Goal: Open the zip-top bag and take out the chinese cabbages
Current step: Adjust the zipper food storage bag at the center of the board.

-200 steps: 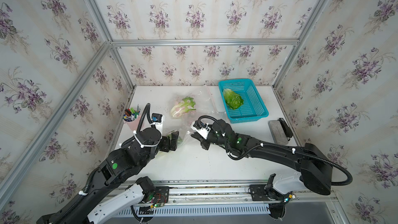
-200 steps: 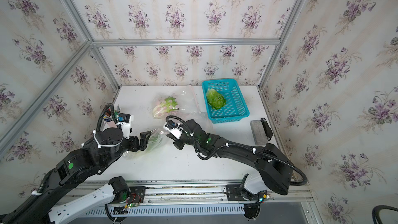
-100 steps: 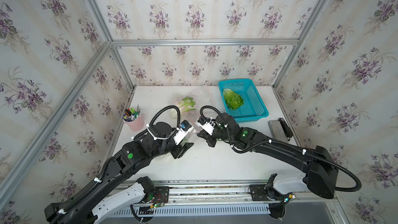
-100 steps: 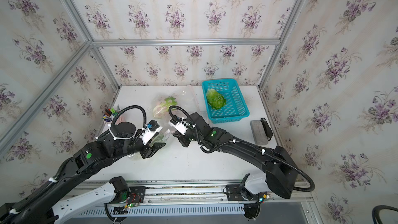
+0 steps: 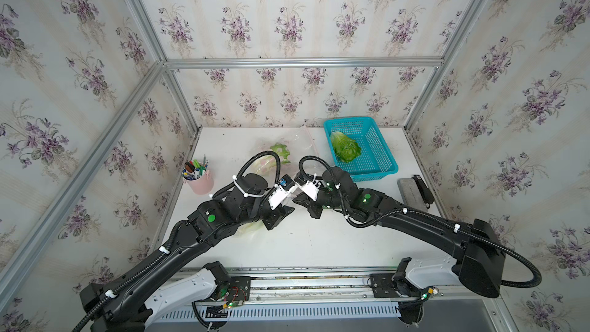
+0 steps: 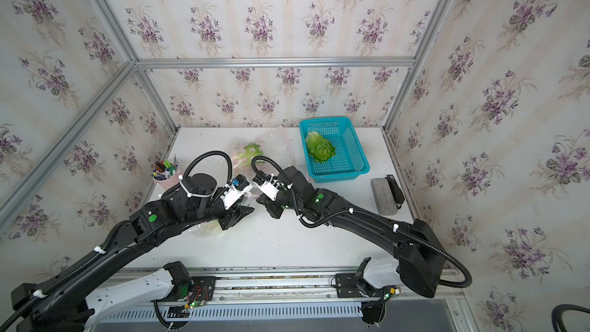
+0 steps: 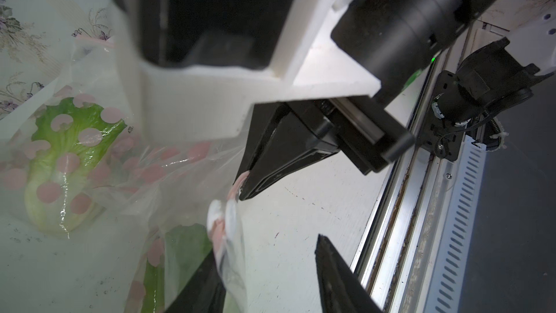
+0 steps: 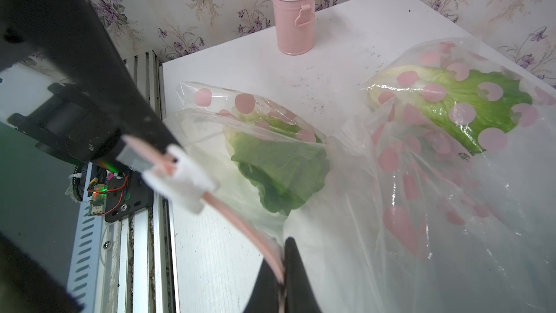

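Closest in, half hidden under the left arm in both top views, the near cabbage lies on the bench. It is wrapped in the closer end of the bag, a clear film with pink dots.

Just past it the two claws meet nose to nose. The right claw is pressed together on the bag's pink zip strip, pinching it at the fingertips. The left claw stands apart, with the bag's edge hanging between its fingers. One finger touches the film and the other stands clear of it. A white slider sits on the strip just beyond the left fingertips, between the two claws. I cannot tell whether the bag's mouth is parted.

At the right edge of the bench lies a grey block. At the left edge a pink pen cup stands upright.

Farther back, the bag runs on, crumpled in the middle. The second cabbage lies on its side in the bag's far end, with its pale base toward the cup side.

At the back right, a blue basket holds the third cabbage, which is out of the bag. The bag's far corner reaches almost to the basket.
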Controlling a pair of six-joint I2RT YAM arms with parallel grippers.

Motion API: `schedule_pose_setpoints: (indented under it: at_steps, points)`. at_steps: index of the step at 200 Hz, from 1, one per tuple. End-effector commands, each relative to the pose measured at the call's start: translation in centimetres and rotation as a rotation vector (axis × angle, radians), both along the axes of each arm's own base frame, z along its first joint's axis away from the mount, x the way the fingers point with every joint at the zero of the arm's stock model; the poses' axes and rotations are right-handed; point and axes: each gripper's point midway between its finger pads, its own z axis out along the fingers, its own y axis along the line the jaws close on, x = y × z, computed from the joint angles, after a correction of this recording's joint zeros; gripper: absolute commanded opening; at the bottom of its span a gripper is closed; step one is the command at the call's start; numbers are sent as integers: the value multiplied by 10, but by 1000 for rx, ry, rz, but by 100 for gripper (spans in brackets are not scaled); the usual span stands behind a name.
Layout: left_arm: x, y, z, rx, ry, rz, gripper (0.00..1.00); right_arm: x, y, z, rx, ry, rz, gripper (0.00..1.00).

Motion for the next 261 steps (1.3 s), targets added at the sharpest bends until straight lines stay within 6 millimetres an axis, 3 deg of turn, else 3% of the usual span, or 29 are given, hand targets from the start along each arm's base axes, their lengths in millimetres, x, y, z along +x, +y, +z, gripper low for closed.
schedule_pose_setpoints:
  at_steps: [1, 129, 147, 166, 181, 261]
  points:
    - [2, 1, 5, -18, -26, 2, 44, -1, 1, 7, 17, -23, 16, 0]
    - [13, 3, 2, -69, 15, 23, 13, -5, 1, 11, 28, -40, 48, 0]
    - [15, 3, 2, -72, 15, 27, 15, -7, 2, 10, 29, -40, 59, 0]
    - [15, 4, 3, -78, 11, 29, 34, -6, 3, 7, 20, -38, 59, 0]
    - [14, 5, 6, -83, 1, 28, 41, -6, 3, 4, 12, -36, 61, 0]
    - [18, 11, 16, -107, -23, 53, 35, -8, 2, 0, 7, -30, 65, 0]
